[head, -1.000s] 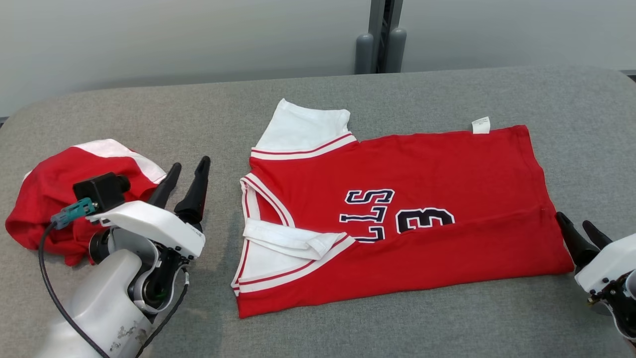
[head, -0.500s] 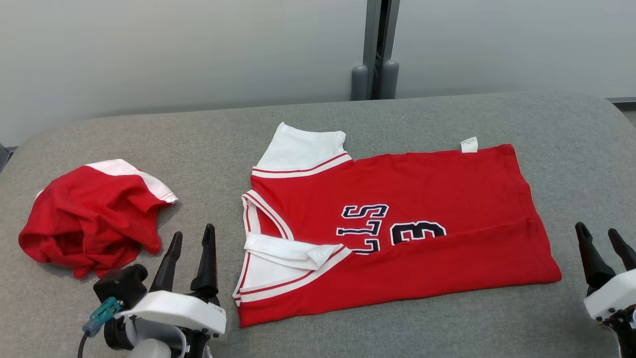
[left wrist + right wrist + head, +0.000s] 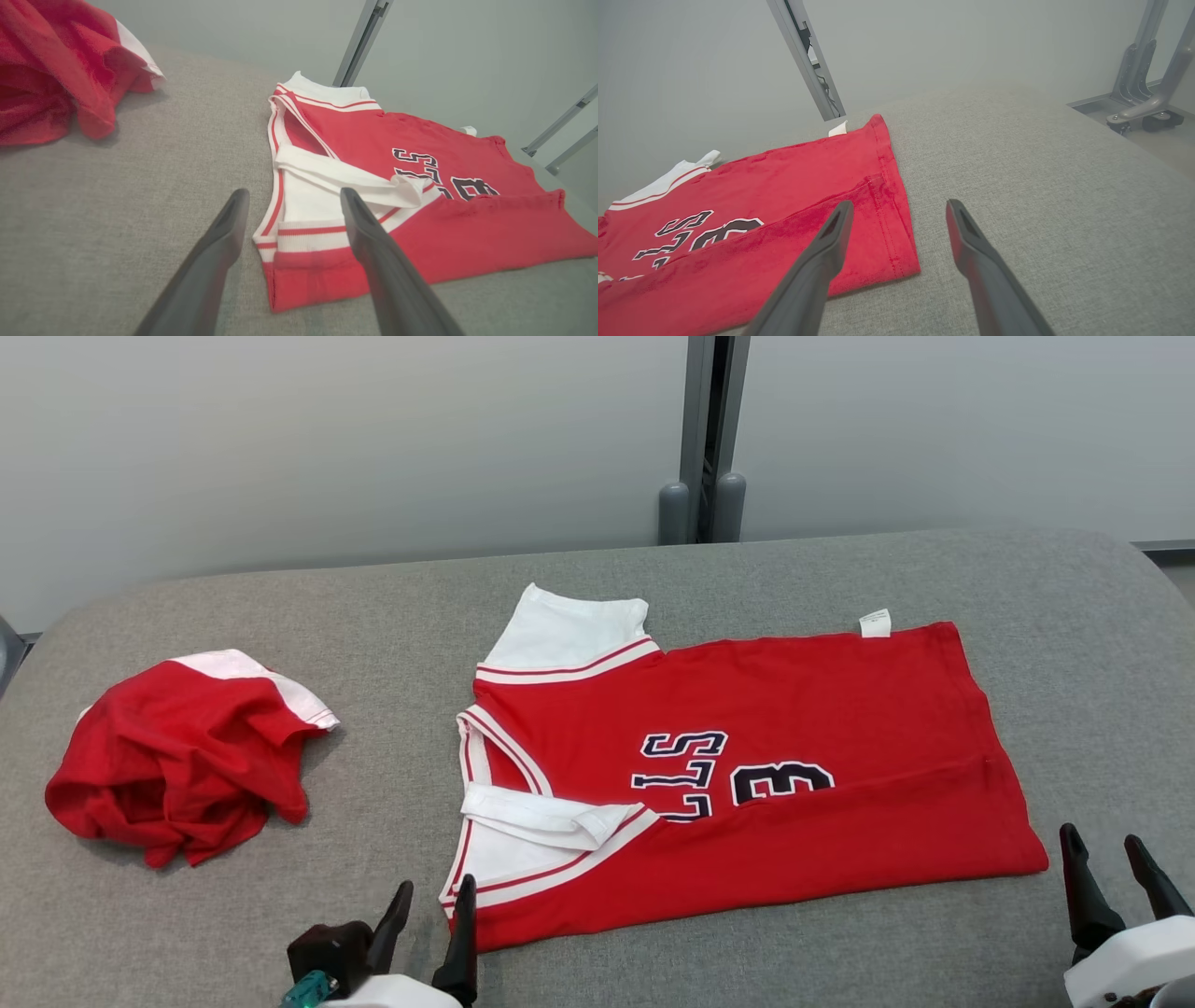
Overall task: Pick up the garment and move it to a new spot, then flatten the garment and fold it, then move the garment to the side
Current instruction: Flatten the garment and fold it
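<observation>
one grey padded table (image 3: 840, 579), spanning the scene. one red jersey (image 3: 794, 709), the garment, lay flat at centre with its near long edge already folded over. one crumpled red heap (image 3: 177, 756) sat at far left, well apart. left gripper (image 3: 434, 887) was near the jersey's near left corner and right gripper (image 3: 1102, 837) near its right corner, both jaws spread wide and empty. advised: pinch both corners together and lift evenly. one white label (image 3: 875, 623) lay at the far edge.

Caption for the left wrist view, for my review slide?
Open left gripper poised at a sleeve corner of the red jersey; a crumpled red garment lies apart.
</observation>
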`<state>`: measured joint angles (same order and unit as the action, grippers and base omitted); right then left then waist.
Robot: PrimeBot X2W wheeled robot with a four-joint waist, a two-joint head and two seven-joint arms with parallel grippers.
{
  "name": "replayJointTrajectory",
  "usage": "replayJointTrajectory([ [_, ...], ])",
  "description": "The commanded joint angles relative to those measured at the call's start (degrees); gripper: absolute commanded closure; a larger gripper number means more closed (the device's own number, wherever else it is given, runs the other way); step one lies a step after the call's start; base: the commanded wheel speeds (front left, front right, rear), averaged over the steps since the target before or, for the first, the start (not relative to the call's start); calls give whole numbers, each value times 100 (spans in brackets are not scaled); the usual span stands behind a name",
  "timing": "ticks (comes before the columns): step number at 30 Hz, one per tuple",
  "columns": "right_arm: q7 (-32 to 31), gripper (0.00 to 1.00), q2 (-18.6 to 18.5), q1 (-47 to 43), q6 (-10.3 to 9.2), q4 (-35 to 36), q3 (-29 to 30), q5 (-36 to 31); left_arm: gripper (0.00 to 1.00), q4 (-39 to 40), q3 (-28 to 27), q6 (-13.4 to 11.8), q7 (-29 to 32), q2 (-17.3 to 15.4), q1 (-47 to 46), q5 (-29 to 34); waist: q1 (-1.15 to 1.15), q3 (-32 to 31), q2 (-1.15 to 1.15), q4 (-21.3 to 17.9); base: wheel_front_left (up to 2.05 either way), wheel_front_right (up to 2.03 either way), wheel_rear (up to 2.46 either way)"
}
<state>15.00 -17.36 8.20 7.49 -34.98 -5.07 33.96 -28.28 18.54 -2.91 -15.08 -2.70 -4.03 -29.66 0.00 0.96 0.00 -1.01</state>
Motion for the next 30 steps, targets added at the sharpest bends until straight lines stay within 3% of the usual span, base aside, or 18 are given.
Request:
replayJointTrajectory([
  [1, 26, 0, -11, -42, 0, -30, 23, -49, 0, -45, 30, -46, -8, -40, -49, -54, 0, 3, 0, 3, 0, 0, 0],
  [11, 27, 0, 79, 143, 0, -156, 28, -149, 0, -1189, 702, -319, -8, -35, -557, -816, 0, 159, 0, -3, 0, 0, 0],
  [21, 28, 0, 64, 322, 0, -150, -46, 6, 0, -2145, 1463, -156, 38, -23, -1008, -1518, 0, 336, 0, -35, 0, 0, 0],
  [22, 27, 0, 56, 329, 0, -175, -57, 4, 18, -2191, 1525, -121, 40, -18, -1050, -1573, 0, 354, 0, -29, 0, 0, 0],
  [23, 27, 0, 48, 342, 0, -218, -72, -4, 67, -2236, 1602, -93, 41, -14, -1090, -1624, 0, 370, 0, -24, 0, 0, 0],
  [24, 28, 0, 39, 364, 0, -265, -91, -12, 100, -2270, 1678, -51, 45, -7, -1114, -1681, 0, 384, 0, -17, 0, 0, 0],
  [30, 28, 0, -8, 511, 0, -622, -145, 64, 100, -2335, 1908, -49, 37, -26, -1343, -1877, 0, 438, 0, 70, 0, 0, 0],
])
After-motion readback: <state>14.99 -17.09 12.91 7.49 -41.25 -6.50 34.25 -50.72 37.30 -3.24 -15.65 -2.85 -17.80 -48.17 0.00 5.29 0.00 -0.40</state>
